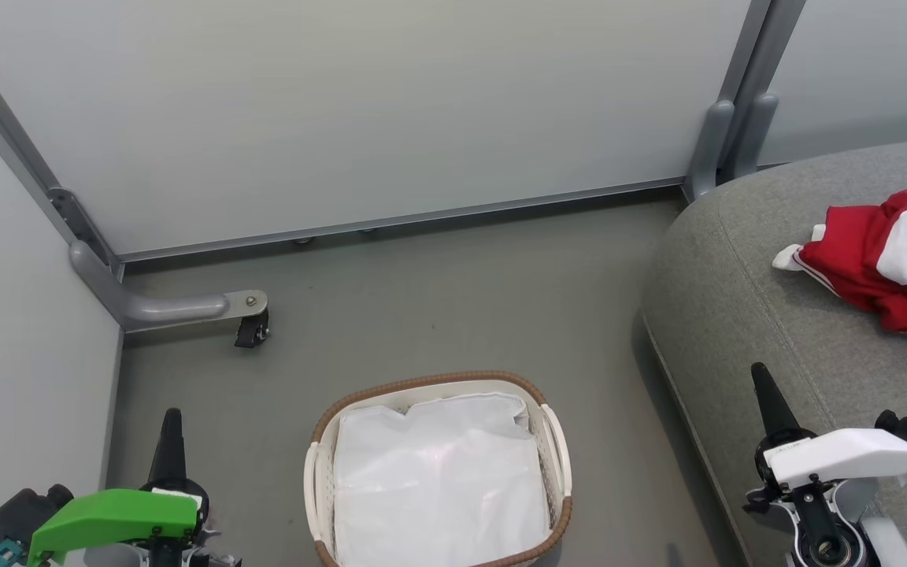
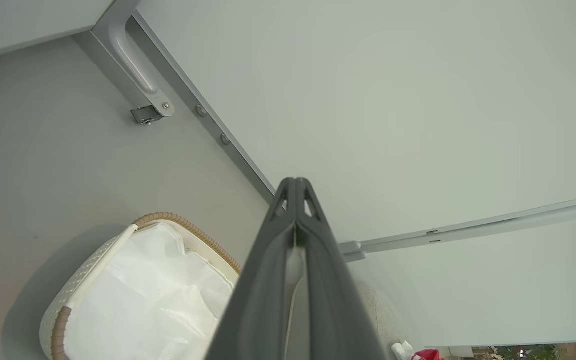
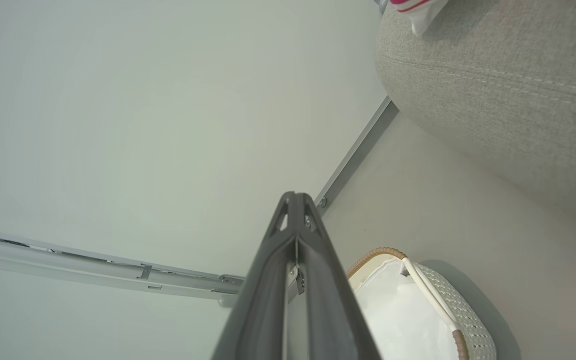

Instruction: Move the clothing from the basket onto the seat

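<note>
Left claw (image 1: pixel 171 429): I have it at the lower left of the head view, under its green wrist cover. Its two dark fingers are pressed together and empty. It hangs over the floor (image 1: pixel 422 299), to the left of the basket and apart from it. On its own wrist camera the left claw (image 2: pixel 295 186) is closed tip to tip and aims at the partition wall (image 2: pixel 418 100).
Caster (image 1: pixel 252 331): I see a small black wheel on a grey metal foot, at the base of the partition beyond the left claw.
Basket (image 1: pixel 430 380): it stands upright on the floor, bottom centre of the head view, between my two claws, and neither claw touches it. The brown rim shows on the left wrist camera (image 2: pixel 188 227) and on the right one (image 3: pixel 373 255).
Liner (image 1: pixel 438 480): I see a crumpled white sheet covering the inside of the basket, with no red on it.
Seat (image 1: pixel 753 299): the grey cushion fills the right side, and its rounded edge is near the basket without touching it. The weave and seam are clear on the right wrist camera (image 3: pixel 493 75).
Right claw (image 1: pixel 764 390): it is at the lower right, under a white cover. Its fingers are closed on nothing, above the front edge of the seat. On the wrist camera the right claw (image 3: pixel 295 197) is closed tip to tip.
Clothing (image 1: pixel 879 260): a red heap with white stripes lies on the seat at the far right, well apart from both claws. A scrap of it shows at the top of the right wrist camera (image 3: pixel 408 5).
</note>
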Motion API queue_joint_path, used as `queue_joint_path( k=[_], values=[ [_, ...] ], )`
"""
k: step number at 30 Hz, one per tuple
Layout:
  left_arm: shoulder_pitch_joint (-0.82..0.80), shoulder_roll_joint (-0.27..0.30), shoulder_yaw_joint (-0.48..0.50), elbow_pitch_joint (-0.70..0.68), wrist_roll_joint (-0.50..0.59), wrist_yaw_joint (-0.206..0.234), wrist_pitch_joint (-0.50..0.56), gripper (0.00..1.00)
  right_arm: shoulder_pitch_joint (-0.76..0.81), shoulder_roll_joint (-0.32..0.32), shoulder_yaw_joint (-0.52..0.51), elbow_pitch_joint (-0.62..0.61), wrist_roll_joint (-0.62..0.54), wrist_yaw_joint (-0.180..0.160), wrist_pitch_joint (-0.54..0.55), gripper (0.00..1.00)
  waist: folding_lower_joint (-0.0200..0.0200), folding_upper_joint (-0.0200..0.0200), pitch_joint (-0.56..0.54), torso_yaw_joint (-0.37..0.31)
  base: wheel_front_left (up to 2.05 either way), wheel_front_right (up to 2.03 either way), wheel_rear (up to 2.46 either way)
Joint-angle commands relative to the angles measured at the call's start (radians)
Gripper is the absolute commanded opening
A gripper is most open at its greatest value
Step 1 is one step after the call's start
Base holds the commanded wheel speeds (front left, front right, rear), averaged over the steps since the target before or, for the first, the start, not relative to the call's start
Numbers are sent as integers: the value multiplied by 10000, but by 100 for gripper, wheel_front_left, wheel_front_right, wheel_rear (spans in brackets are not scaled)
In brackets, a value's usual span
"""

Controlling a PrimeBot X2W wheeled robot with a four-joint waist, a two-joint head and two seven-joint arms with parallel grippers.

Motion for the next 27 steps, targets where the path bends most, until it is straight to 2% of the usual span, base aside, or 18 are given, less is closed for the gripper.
queue_joint_path(
  k=[1,27],
  values=[
    [-261,68,68,-134,-263,-34,71,0,25,-63,-59,-151,269,-5,81,0,0,-1,-4,3,0,0,0],
    [-408,81,250,-431,-2446,-47,683,0,166,-79,-313,-532,2645,-5,697,0,0,-1,-81,49,0,0,0]
  ],
)
